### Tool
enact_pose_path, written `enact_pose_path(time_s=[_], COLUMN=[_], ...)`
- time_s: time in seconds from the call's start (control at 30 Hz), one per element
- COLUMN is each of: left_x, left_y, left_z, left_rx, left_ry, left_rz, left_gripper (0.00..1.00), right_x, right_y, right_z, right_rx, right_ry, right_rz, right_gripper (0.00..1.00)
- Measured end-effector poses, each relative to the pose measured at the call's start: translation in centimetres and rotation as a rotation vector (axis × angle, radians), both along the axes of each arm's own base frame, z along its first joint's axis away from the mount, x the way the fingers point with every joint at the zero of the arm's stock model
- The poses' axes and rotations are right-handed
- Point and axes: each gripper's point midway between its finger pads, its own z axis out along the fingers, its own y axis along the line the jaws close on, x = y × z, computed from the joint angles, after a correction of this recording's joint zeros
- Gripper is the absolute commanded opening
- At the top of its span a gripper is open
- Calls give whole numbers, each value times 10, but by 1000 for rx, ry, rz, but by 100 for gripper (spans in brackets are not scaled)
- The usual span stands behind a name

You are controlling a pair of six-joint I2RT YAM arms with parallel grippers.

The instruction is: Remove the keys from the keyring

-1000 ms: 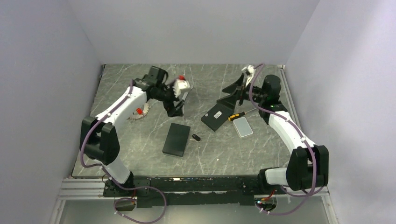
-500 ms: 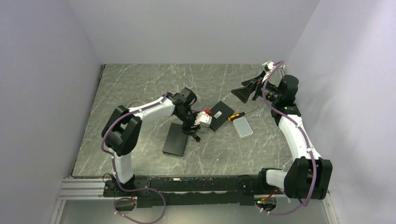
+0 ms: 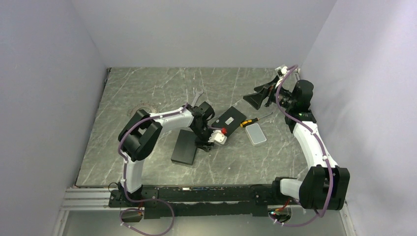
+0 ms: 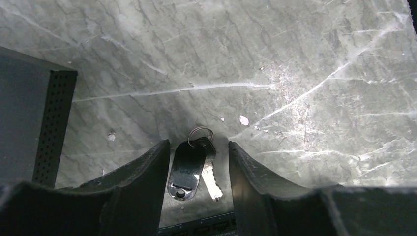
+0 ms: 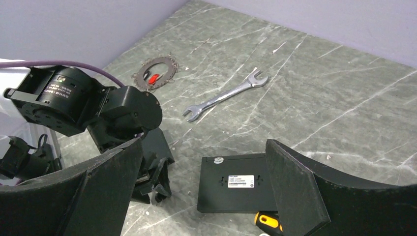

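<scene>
The keyring (image 5: 156,74) is a small split ring that joins a silver key and a black fob. It lies at the table's middle, between my left gripper's fingers. My left gripper (image 4: 197,147) is open and low over the table's middle (image 3: 204,144). Between its fingers lies a small black fob (image 4: 186,164) with one silver key (image 4: 210,179) on a small split ring. My right gripper (image 5: 204,147) is open and empty, raised at the back right (image 3: 258,97).
A silver wrench (image 5: 226,94) lies behind the left arm. A black box (image 3: 231,118), an orange-handled screwdriver (image 3: 248,122) and a white case (image 3: 255,133) lie right of centre. A flat black box (image 3: 184,147) lies beside the left gripper.
My left arm has swung from behind the flat black box to the table's middle and come down over the black fob. My right arm rose toward the back right, then held still.
</scene>
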Motion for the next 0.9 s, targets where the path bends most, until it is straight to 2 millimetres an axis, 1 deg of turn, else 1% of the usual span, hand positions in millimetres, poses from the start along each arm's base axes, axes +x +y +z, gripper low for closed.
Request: enact_pose_path(time_s=[0.07,0.2,0.43,0.57,0.77,0.9], left_x=[-1,-4,-11,-13,-14,-16], left_y=[-2,-4,-12,-12,-14,-10], left_z=[0,-1,-2,-2,1,4], left_rx=[-3,-2,0,3,-1,25], left_ry=[-7,-14,-33,-34,-31,-16], left_rz=[-11,-28,-62,-69,-72,-59], left_gripper=[45,43,29,19,15,14], right_x=[0,0,0,0,0,-1], right_y=[0,0,0,0,0,0], right_z=[0,0,0,0,0,0], right_rx=[0,0,0,0,0,1], right_ry=[0,0,0,0,0,0], right_rz=[0,0,1,1,2,4], right_gripper=[100,100,100,100,100,100])
